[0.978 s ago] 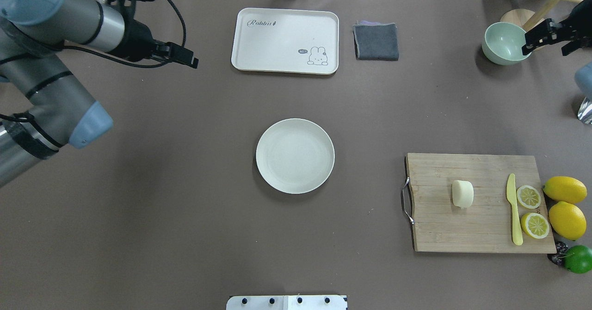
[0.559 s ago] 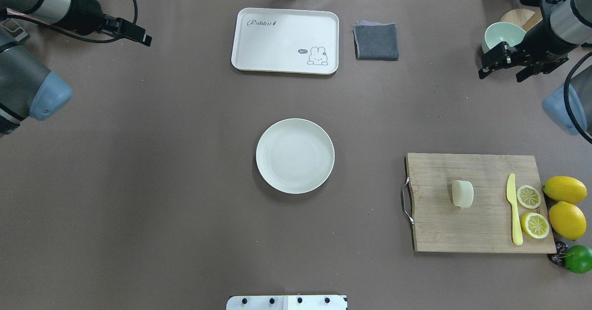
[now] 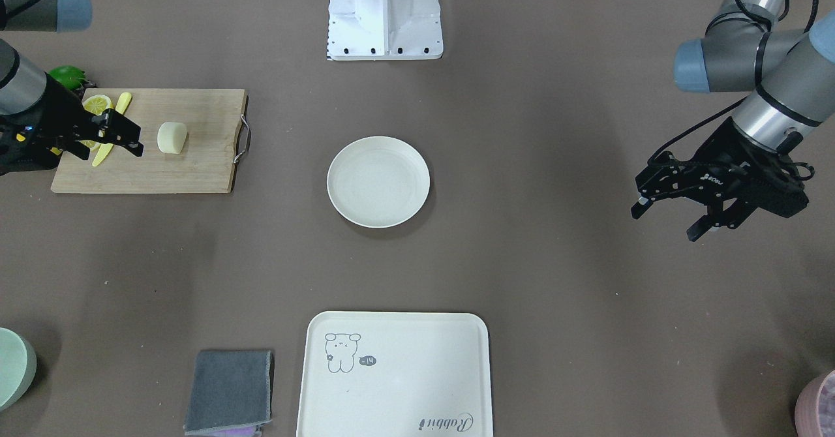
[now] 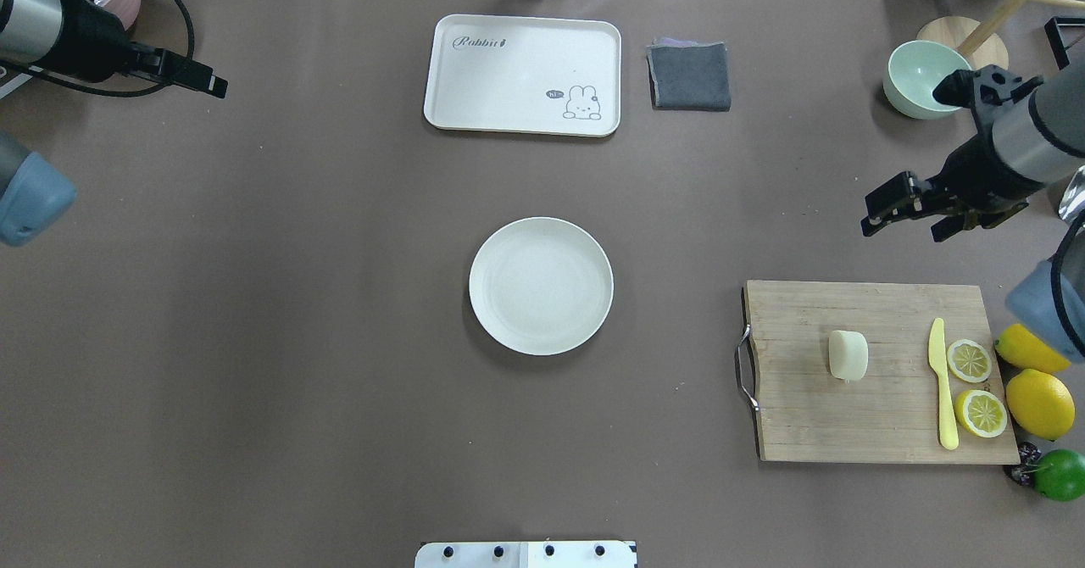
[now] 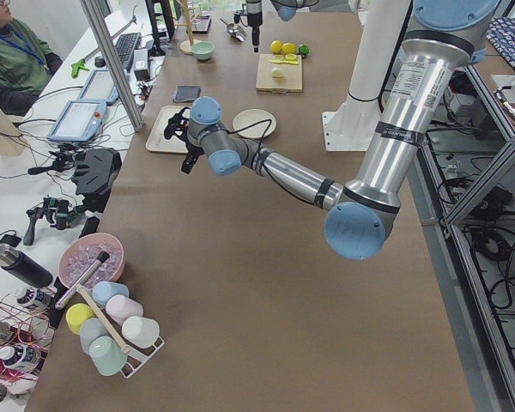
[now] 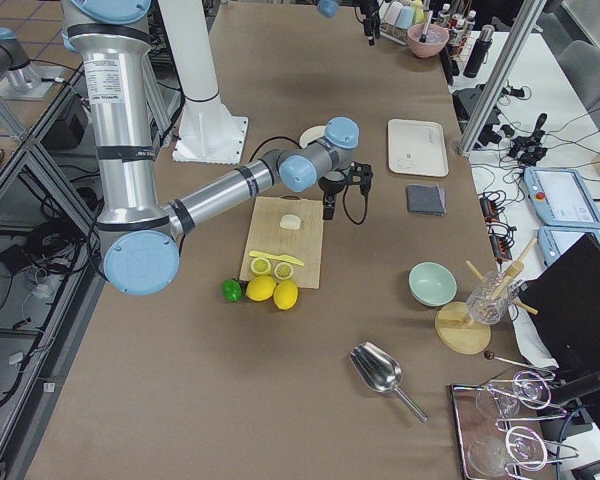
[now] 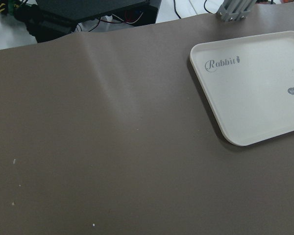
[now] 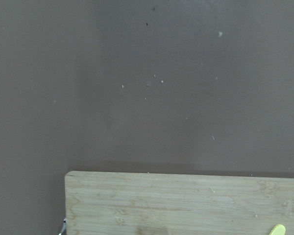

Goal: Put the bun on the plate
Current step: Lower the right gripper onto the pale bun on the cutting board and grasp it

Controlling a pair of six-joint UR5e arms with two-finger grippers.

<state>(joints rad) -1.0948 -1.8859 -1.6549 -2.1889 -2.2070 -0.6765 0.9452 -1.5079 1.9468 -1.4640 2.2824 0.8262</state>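
The bun (image 4: 848,355) is a pale rounded block lying on a wooden cutting board (image 4: 814,424), right of centre. It shows too in the front view as the bun (image 3: 172,137). The empty off-white plate (image 4: 541,286) sits at the table's middle, well left of the board. My right gripper (image 4: 903,229) hangs open in the air beyond the board's far edge, up and right of the bun, holding nothing. My left gripper (image 3: 662,225) is open and empty at the far left side, distant from both. The right wrist view shows the board's edge, bare table and the yellow knife's tip.
On the board lie a yellow knife (image 4: 941,390) and two lemon halves (image 4: 969,360); whole lemons (image 4: 1038,403) and a lime (image 4: 1059,473) sit beside it. A cream tray (image 4: 523,75), grey cloth (image 4: 689,75) and green bowl (image 4: 920,79) line the far side.
My right gripper has come from beside the green bowl towards the cutting board. My left arm has drawn back further to the far left. Bun and plate have not moved.
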